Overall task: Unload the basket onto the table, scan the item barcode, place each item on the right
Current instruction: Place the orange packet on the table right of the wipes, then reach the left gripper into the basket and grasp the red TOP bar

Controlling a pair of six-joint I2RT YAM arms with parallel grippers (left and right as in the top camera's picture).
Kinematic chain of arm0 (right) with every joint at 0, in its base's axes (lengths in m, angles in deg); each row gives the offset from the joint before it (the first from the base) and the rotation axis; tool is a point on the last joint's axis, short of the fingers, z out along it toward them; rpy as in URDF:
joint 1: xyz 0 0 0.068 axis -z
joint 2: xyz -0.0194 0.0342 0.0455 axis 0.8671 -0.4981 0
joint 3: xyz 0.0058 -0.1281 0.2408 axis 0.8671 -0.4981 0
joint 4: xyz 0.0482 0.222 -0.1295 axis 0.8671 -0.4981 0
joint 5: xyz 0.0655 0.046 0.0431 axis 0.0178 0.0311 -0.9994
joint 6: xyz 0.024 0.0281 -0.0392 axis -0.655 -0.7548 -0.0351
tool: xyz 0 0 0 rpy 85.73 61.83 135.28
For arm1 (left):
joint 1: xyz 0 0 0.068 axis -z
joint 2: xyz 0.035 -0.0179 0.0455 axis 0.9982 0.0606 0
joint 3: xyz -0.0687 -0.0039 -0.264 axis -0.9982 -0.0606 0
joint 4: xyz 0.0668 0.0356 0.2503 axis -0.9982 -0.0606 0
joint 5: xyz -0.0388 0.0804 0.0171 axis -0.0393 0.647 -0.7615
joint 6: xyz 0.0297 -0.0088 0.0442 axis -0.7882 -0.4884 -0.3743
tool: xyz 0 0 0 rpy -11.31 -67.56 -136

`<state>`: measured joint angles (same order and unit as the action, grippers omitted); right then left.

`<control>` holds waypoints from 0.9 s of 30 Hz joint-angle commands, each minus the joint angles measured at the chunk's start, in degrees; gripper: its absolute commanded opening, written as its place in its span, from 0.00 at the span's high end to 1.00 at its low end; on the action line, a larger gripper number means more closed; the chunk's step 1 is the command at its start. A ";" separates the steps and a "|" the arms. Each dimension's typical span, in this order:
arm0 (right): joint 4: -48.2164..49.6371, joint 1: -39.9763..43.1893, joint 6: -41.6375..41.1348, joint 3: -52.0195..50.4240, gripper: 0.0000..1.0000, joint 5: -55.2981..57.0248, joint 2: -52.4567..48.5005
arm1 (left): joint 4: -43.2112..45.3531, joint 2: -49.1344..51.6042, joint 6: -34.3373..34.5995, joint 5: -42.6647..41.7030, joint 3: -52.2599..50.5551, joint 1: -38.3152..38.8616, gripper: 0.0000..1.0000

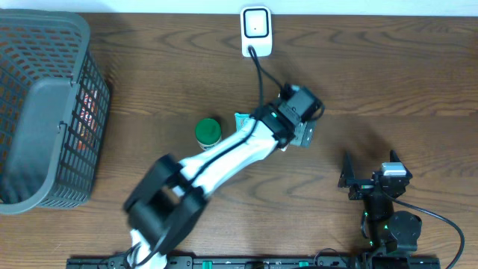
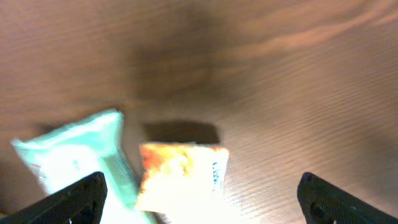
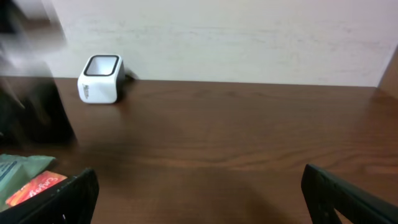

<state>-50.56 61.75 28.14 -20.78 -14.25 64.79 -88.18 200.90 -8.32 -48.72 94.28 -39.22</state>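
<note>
Jaws spread both sides: left gripper (image 2: 200, 185) above orange packet (image 2: 180, 177), right gripper (image 3: 199, 180) at table (image 1: 418, 75) front

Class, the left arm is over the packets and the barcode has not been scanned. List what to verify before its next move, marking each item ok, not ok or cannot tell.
1. The left gripper is open and empty: ok.
2. The orange packet lies between its fingers in the wrist view: ok.
3. A barcode shows on the orange packet: cannot tell, the picture is blurred.
4. The teal packet is clear of the orange one: not ok, it lies right against it.
5. The scanner is unobstructed: ok.
6. The right gripper is open and away from the packets: ok.
</note>
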 commanded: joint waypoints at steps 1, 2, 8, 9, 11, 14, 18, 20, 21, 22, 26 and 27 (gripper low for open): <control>-0.22 -0.55 -0.42 -0.07 0.01 0.07 0.15 | -3.82 -16.13 -11.67 6.01 12.92 -6.32 0.02; -0.22 -0.55 -0.42 -0.07 0.01 0.07 0.15 | -4.42 -18.71 -12.70 8.35 15.04 -8.52 0.02; -0.22 -0.55 -0.42 -0.07 0.01 0.07 0.15 | -6.14 -32.02 -12.00 10.99 21.29 -37.13 0.02; -0.22 -0.55 -0.42 -0.07 0.01 0.07 0.15 | -7.80 -32.74 -10.23 10.97 21.29 -42.80 0.02; -0.22 -0.55 -0.42 -0.07 0.01 0.07 0.15 | -12.31 -33.03 -8.00 7.10 21.22 -55.58 0.02; -0.22 -0.55 -0.42 -0.07 0.01 0.07 0.15 | -14.86 -30.32 -8.17 -5.05 20.15 -71.25 0.02; -0.22 -0.55 -0.42 -0.07 0.01 0.04 0.15 | -12.94 -21.73 -8.07 -19.21 19.28 -84.98 0.02; -0.22 -0.55 -0.42 -0.07 0.01 0.07 0.15 | -13.00 -17.27 -8.79 -20.72 19.28 -87.93 0.02; -0.22 -0.55 -0.42 -0.07 0.01 0.07 0.15 | -13.51 -14.82 -10.58 -22.14 19.28 -88.83 0.02; -0.22 -0.55 -0.42 -0.07 0.01 0.07 0.15 | -14.05 -12.76 -12.87 -23.58 19.28 -89.22 0.02; -0.22 -0.55 -0.42 -0.07 0.01 0.04 0.15 | -16.11 -4.90 -23.67 -25.46 19.28 -87.49 0.02; -0.22 -0.55 -0.42 -0.07 0.01 0.07 0.15 | -16.46 -3.67 -26.43 -25.44 19.28 -86.47 0.02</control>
<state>-50.54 61.75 28.14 -20.78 -14.23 64.79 -104.09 195.37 -23.57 -69.07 112.77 -128.61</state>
